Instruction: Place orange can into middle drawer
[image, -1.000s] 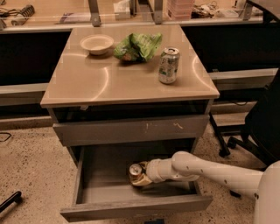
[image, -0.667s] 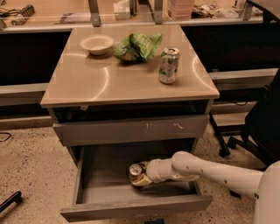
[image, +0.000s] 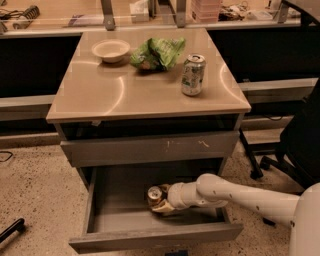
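The middle drawer (image: 155, 238) is pulled open below the cabinet top, and its smooth grey inside shows. The orange can (image: 154, 194) is tipped over inside it, near the middle, silver top with pull tab facing the drawer front. My white arm reaches in from the right. My gripper (image: 161, 201) is inside the drawer and opening around the orange can, with a pale finger (image: 163, 207) showing at the can's lower side. I cannot tell whether the can touches the drawer floor.
The upper drawer front (image: 150, 148), with pale scratch marks, is closed above. On the cabinet top (image: 95, 95) stand a silver-and-green can (image: 193, 75), a green bag (image: 157, 52) and a bowl (image: 110, 50). An office chair (image: 300, 140) is at the right, and a black object (image: 11, 230) lies on the floor.
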